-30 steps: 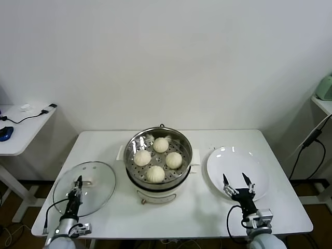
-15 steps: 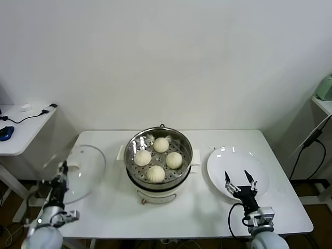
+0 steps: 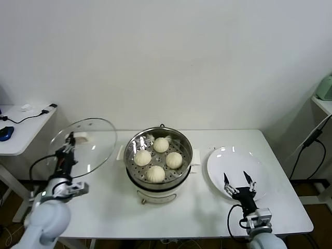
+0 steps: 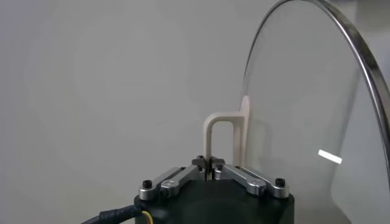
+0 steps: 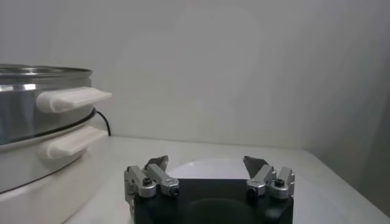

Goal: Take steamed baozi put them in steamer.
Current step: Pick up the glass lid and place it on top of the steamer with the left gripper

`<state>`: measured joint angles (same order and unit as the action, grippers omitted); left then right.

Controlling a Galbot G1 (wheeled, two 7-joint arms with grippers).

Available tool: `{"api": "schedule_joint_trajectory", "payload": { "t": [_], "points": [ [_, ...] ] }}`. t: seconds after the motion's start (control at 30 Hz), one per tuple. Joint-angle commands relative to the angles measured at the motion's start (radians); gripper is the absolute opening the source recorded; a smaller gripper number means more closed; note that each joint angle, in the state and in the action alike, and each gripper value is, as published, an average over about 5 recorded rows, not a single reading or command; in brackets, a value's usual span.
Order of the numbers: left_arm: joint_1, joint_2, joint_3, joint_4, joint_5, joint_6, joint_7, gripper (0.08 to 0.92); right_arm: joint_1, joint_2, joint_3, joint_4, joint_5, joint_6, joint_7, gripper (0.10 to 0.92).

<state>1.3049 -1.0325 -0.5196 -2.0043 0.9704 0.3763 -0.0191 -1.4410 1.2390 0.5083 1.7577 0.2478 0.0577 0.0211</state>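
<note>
Four cream-white baozi [image 3: 155,174] sit on the perforated tray inside the steel steamer [image 3: 158,158] at the table's middle. My left gripper [image 3: 70,138] is shut on the white handle [image 4: 224,135] of the round glass lid [image 3: 85,145] and holds the lid tilted in the air, left of the steamer. My right gripper [image 3: 238,179] is open and empty over the near edge of the white plate [image 3: 237,164]. In the right wrist view the gripper [image 5: 206,164] has the steamer's side handle [image 5: 72,97] off to one side.
The white plate lies bare at the table's right. A side table [image 3: 21,124] with a cable and a blue object stands far left. A shelf [image 3: 322,101] with a cable is at the far right.
My left gripper has lifted the glass lid off the table, raising it and tilting it up beside the steamer. The right gripper has barely moved.
</note>
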Motion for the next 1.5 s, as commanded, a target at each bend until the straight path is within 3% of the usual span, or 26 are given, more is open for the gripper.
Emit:
{"api": "schedule_joint_trajectory", "payload": {
  "t": [0.03, 0.4, 0.8, 1.07, 1.5],
  "points": [
    [-0.082, -0.008, 0.162, -0.147, 0.067, 0.144, 0.149, 0.129, 0.0, 0.005, -0.002, -0.02, -0.042, 0.071, -0.01, 0.823],
    [-0.241, -0.2, 0.521, -0.093, 0.379, 0.272, 0.264, 0.129, -0.007, 0.007, 0.021, -0.04, -0.04, 0.11, -0.013, 0.823],
    [-0.256, -0.41, 0.625, 0.009, 0.578, 0.322, 0.304, 0.129, -0.021, 0.012, 0.043, -0.069, -0.029, 0.162, -0.002, 0.823],
    [-0.242, -0.459, 0.636, 0.069, 0.611, 0.32, 0.271, 0.129, -0.02, 0.014, 0.046, -0.078, -0.02, 0.186, 0.012, 0.823],
    [-0.243, -0.468, 0.615, 0.161, 0.614, 0.314, 0.21, 0.129, -0.004, 0.019, 0.05, -0.084, -0.027, 0.214, 0.04, 0.823]
  ]
}}
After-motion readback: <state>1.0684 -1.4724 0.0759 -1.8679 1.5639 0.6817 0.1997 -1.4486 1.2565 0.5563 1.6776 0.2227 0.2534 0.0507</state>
